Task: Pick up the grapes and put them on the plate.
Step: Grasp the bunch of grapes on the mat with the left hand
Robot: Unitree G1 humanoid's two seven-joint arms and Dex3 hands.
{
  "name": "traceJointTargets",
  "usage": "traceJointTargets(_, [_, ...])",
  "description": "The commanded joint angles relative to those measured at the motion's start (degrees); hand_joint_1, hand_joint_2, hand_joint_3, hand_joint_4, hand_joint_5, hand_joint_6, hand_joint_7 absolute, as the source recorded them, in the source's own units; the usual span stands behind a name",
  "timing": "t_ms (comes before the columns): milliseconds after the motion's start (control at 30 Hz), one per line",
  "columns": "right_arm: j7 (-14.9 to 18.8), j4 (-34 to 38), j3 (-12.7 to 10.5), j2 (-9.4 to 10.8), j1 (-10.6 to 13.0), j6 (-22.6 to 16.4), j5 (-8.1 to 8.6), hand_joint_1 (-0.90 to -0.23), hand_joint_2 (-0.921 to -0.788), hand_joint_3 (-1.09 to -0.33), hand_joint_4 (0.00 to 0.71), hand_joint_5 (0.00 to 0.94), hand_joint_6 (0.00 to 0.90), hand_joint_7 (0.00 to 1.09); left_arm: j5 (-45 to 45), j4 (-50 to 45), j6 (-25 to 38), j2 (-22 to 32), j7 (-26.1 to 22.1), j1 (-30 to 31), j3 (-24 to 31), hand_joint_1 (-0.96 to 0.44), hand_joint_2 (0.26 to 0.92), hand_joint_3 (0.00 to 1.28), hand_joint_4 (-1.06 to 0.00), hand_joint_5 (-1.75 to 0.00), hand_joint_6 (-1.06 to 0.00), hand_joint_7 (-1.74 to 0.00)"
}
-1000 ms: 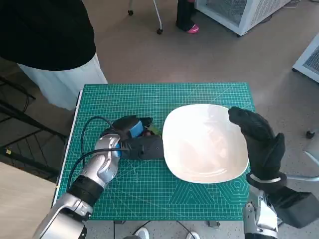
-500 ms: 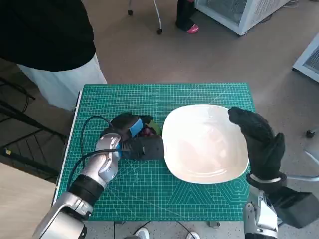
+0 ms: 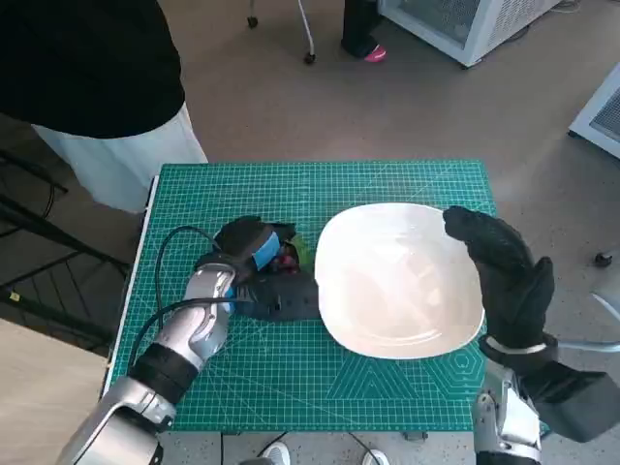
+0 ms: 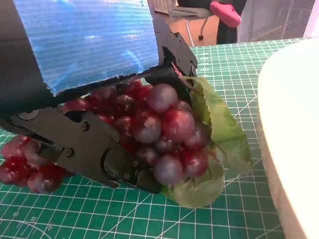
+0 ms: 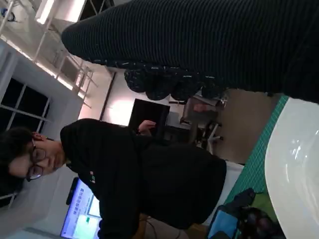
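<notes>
- person [image 3: 92, 92] in a black top and pale skirt stands off the far-left corner of the green cutting mat [image 3: 320, 184]; same person shows in the right wrist view [image 5: 139, 174], beyond the mat.
- black cable [image 3: 170, 262] loops over the mat on the side of the left hand away from the plate.
- left hand [image 3: 254, 266], blue tape on its back, sits low on the mat just off the plate's left rim; its black fingers [image 4: 94, 149] are wrapped round the grapes from both sides.
- grapes [image 4: 159, 129]: dark red bunch with a green leaf [image 4: 219, 134], inside that grasp, just beside the plate [image 3: 397, 281] and not on it. Leaf side faces the plate rim. A few berries stick out behind the fingers, away from the plate. Can't tell whether the bunch is lifted off the mat or touching it.
- plate: white, rounded-square, on the right half of the mat, nothing on it.
- right hand [image 3: 504, 266], black knit glove, at the plate's right rim, over its far-right corner. Holds nothing. Fingers look extended and close together; can't tell whether it touches the rim.
</notes>
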Motion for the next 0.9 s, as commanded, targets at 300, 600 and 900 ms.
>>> traceJointTargets(300, [0.67,1.24,-0.08,-0.52,0.26,0.47,0.17,-0.422,-0.921,-0.562,0.590,0.000,0.555,0.00,-1.00,-0.32,2.14,0.11,-1.65,2.77,0.26,0.00,0.921,0.10,-0.62,-1.39,-0.64,-0.99])
traceJointTargets(600, [0.92,1.52,-0.18,-0.53,0.15,0.33,0.28,-0.422,-0.921,-0.563,0.590,0.000,0.555,0.00,-1.16,-1.03,2.65,0.19,-1.73,3.09,0.40,0.00,0.920,0.10,-0.63,-1.38,-0.64,-0.99])
traceJointTargets(900, [0.93,1.39,-0.14,-0.42,0.31,0.28,0.25,-0.423,-0.921,-0.561,0.591,0.001,0.556,0.00,-1.01,-2.72,3.30,0.55,-2.00,3.85,0.63,0.00,0.920,0.10,-0.63,-1.37,-0.64,-1.00])
